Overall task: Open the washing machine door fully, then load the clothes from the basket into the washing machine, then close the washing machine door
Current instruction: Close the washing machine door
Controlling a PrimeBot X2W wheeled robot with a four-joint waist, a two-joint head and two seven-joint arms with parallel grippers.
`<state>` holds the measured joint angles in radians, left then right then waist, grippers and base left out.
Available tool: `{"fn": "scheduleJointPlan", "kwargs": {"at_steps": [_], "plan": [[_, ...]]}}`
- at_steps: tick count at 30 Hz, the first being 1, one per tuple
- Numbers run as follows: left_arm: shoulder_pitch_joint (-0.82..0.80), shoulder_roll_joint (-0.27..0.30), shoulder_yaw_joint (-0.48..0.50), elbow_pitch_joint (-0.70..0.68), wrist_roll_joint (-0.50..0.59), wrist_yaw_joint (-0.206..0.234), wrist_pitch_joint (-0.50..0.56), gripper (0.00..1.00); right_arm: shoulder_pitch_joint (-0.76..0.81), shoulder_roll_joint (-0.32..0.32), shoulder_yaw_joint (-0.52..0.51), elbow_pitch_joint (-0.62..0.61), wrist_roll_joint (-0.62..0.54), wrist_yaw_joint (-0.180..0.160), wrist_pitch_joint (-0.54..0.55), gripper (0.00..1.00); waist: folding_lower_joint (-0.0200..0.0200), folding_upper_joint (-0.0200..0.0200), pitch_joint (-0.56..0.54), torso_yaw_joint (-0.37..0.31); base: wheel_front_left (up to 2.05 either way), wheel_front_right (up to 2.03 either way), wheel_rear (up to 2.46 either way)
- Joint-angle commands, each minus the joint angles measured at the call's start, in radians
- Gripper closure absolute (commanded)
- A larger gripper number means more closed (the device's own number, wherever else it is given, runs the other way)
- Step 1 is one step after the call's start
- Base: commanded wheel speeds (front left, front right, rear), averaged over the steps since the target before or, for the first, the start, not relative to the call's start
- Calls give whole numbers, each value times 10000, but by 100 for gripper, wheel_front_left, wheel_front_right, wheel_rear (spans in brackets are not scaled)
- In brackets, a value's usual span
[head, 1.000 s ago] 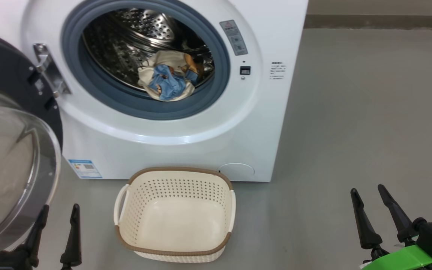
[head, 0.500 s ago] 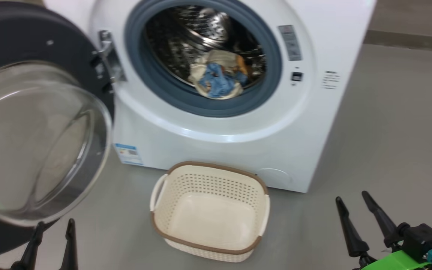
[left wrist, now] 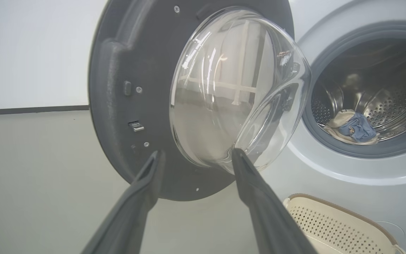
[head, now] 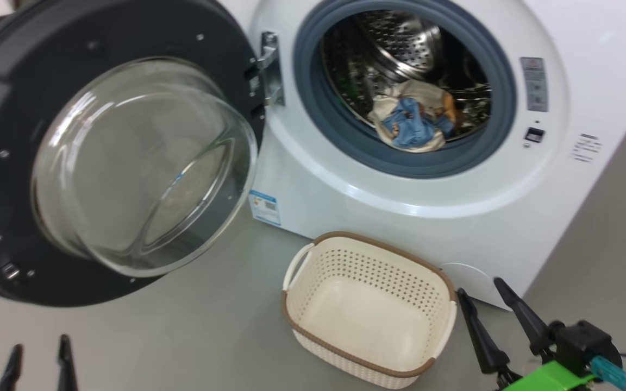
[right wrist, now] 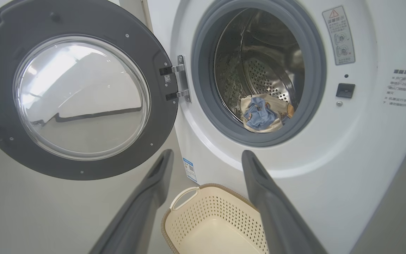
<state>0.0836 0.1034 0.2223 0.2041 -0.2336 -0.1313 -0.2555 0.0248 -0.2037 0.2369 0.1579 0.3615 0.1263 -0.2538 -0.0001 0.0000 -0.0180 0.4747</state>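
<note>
Head view: the washing machine door (head: 128, 163) is hanging open, the clothes (head: 411, 124) are lying inside the washing machine (head: 400, 217), the basket (head: 378, 266) is sitting empty. Only shutting looks left. Left wrist view: the left gripper (left wrist: 196, 151) is gaping empty by the door. Right wrist view: the right gripper (right wrist: 207, 152) is gaping empty; the basket may be crowding the door's swing.
</note>
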Motion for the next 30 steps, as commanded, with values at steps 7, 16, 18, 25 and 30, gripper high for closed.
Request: {"fn": "scheduleJointPlan", "kwargs": {"at_steps": [7, 16, 18, 25, 30], "plan": [[7, -242, 957, -734, 210, 22, -63, 0, -1195, -482, 882, 23, 217, 44, -80, 0, 1, 0, 536, 560, 0, 0, 0], [255, -485, 1354, -1088, 167, 18, -63, 0, -1693, -676, 1366, 234, 397, 44, -80, 0, 1, 0, 752, 637, 0, 0, 0], [242, -503, 1350, -1139, 182, 16, -63, 0, -1716, -693, 1392, 245, 414, 44, -80, 0, 1, 0, 769, 637, 0, 0, 0], [-125, -527, 1613, -1215, -534, 11, -63, 91, -1625, -690, 1319, 234, 427, 44, -80, 0, 1, 0, 814, 619, 0, 0, 0], [-695, -159, 1692, -1889, -1841, 9, -63, 100, -1489, -673, 1206, 181, 401, 44, -80, 0, 1, 0, 879, 612, 0, 0, 0]]}}
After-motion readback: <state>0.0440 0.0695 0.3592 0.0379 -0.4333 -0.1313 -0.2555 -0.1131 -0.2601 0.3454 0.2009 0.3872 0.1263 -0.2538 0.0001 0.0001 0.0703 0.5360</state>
